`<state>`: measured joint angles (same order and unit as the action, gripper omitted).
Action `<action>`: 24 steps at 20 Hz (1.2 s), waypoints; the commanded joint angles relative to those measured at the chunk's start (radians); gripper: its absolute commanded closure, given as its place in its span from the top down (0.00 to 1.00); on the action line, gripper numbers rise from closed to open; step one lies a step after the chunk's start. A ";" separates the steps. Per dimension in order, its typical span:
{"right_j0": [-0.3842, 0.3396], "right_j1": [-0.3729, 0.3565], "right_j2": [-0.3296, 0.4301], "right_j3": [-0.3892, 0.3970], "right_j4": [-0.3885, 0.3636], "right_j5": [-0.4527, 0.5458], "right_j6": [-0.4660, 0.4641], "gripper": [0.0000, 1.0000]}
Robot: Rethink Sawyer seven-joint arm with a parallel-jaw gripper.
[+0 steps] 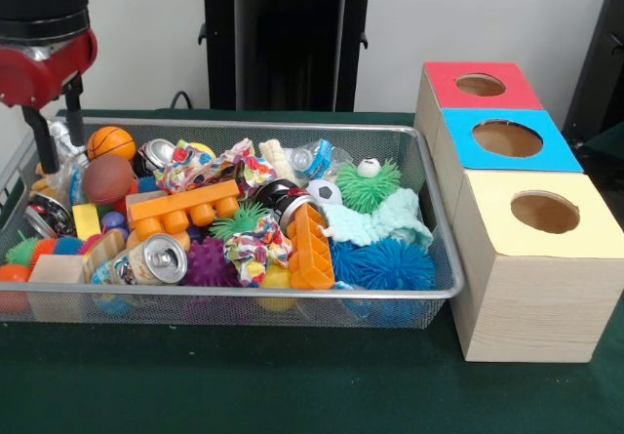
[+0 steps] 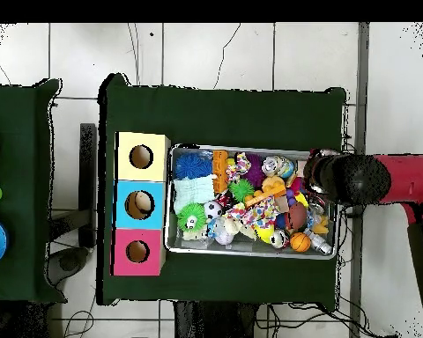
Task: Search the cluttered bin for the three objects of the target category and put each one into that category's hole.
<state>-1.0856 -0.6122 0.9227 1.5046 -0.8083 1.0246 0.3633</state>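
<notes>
In the front view, a wire-mesh bin (image 1: 434, 221) was seen crammed with toys, and beside it stood three wooden boxes with holes: a red-topped box (image 1: 482, 85), a blue-topped box (image 1: 507, 138) and a yellow-topped box (image 1: 544, 213). The target category was not named, so the task's things could not be singled out; candidates lay mixed through the heap. A drink can (image 1: 157, 258) lay on its side near the front wall; it was judged light, stiff but dentable and slippery, best taken across its round body. An orange plastic block (image 1: 183, 209) lay mid-bin, judged rigid and light, best pinched across its narrow sides. A blue spiky ball (image 1: 395, 263) at the end nearest the boxes was judged soft and yielding, to be squeezed through its middle. The gripper (image 1: 57, 122) hung over the end farthest from the boxes; two dark fingers were seen, and they were spread open.

In the overhead view, the arm (image 2: 374, 179) covered that same end of the bin, and the jaws were hidden beneath it.
</notes>
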 commanded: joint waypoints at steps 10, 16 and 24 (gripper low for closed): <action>0.024 0.083 -0.039 -0.159 0.058 0.157 -0.279 1.00; 0.031 0.094 -0.069 -0.231 -0.006 0.210 -0.369 1.00; 0.002 0.128 -0.062 -0.209 -0.041 0.244 -0.528 1.00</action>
<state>-1.0746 -0.5506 0.9182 1.3167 -0.7774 1.1565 0.2342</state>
